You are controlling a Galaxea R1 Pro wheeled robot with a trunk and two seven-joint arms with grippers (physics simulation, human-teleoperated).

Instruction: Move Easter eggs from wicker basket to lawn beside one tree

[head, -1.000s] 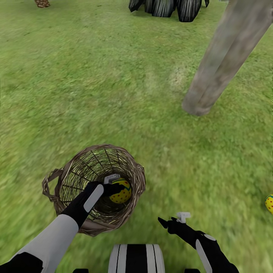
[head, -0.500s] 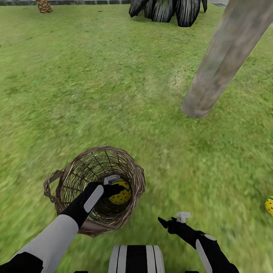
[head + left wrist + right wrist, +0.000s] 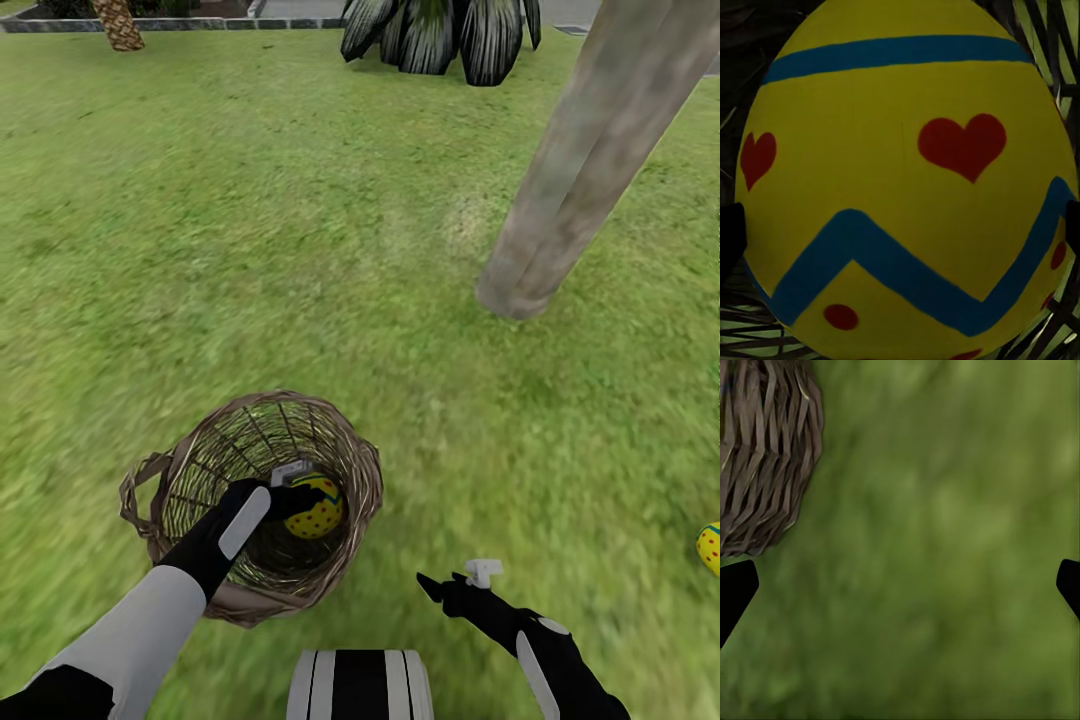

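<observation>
One Easter egg (image 3: 904,180) sits clamped between left gripper (image 3: 300,492) fingers inside wicker basket (image 3: 190,575); right gripper (image 3: 455,580) spread wide, empty, above lawn (image 3: 250,250).

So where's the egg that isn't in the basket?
In the head view, that Easter egg lies on the lawn at the far right edge, past the right gripper and nearer the robot than the tree.

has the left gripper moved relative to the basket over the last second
No. The left gripper sits inside the wicker basket against the Easter egg, as before. The whole head view shifted, so the camera moved.
</observation>
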